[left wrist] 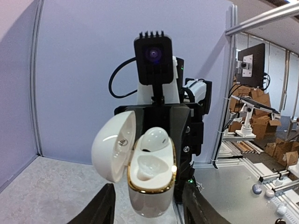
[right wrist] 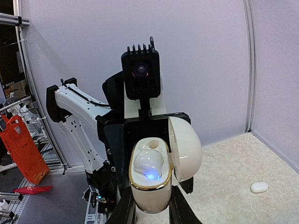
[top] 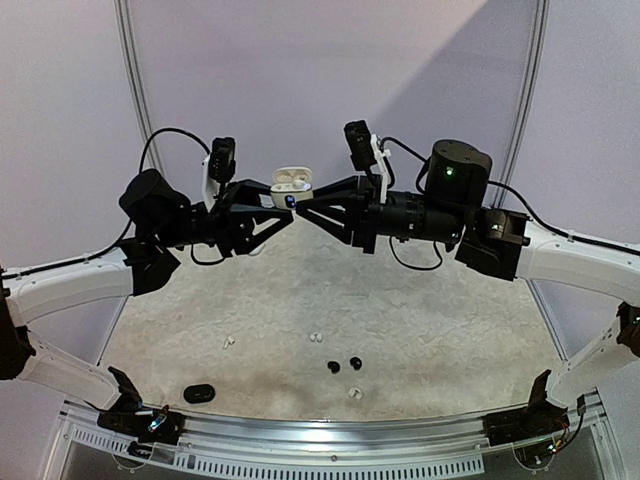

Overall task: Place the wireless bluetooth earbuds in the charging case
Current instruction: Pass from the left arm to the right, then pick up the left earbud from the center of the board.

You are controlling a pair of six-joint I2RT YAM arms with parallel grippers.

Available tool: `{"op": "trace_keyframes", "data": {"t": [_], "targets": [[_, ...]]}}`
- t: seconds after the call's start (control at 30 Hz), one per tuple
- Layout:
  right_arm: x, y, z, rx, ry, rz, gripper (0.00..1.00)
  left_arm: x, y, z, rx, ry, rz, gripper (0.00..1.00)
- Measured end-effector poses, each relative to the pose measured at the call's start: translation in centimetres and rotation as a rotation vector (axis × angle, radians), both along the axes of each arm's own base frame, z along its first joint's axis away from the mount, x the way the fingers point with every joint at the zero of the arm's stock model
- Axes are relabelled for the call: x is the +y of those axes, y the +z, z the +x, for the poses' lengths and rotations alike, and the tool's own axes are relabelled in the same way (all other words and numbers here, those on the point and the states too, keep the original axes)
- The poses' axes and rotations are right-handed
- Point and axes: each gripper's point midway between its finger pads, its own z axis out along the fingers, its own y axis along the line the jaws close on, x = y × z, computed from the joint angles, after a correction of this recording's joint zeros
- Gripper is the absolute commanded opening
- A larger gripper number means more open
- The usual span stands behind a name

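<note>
One white earbud (left wrist: pixel 154 138) sits inside the open charging case (left wrist: pixel 150 198).

Illum.: bright, even, overhead. Top view: diagonal shadow on rear wall (top: pixel 300 70); glare strip on front rail (top: pixel 330 434). Wrist views: specular spots on charging case (left wrist: pixel 150 198) lid; wide-angle bowing at edges; bkgd. slightly soft.

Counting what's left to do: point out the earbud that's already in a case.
The white bud seated in the open gold-rimmed white case, held aloft in the right hand. The other white buds and black buds lie loose on the table.
</note>
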Motion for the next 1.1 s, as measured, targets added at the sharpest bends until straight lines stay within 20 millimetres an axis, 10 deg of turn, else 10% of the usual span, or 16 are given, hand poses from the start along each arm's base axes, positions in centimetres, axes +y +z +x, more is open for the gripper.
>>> {"op": "trace_keyframes", "data": {"t": [0.27, 0.57, 0.83, 1.1], "targets": [[-0.6, -0.5, 0.5, -0.014, -0.044, -0.002, 0.00, -0.1, -0.5, 0.2, -0.019, 0.018, 0.012, 0.80], [-2.1, -0.6, 1.3, -0.084, -0.136, -0.008, 0.00, 0.4, -3.4, 0.8, 0.006, 0.082, 0.142, 0.83], [-3.4, -1.5, 2.3, -0.204, -0.227, -0.058, 0.00, 3.3, -11.1, 3.1, 0.033, 0.298, 0.594, 0.79], [-3.9, -4.5, 3.1, -0.223, -0.256, -0.131, 0.00, 12.2, -23.6, 0.2, 0.114, 0.285, 1.286, 0.76]]}}
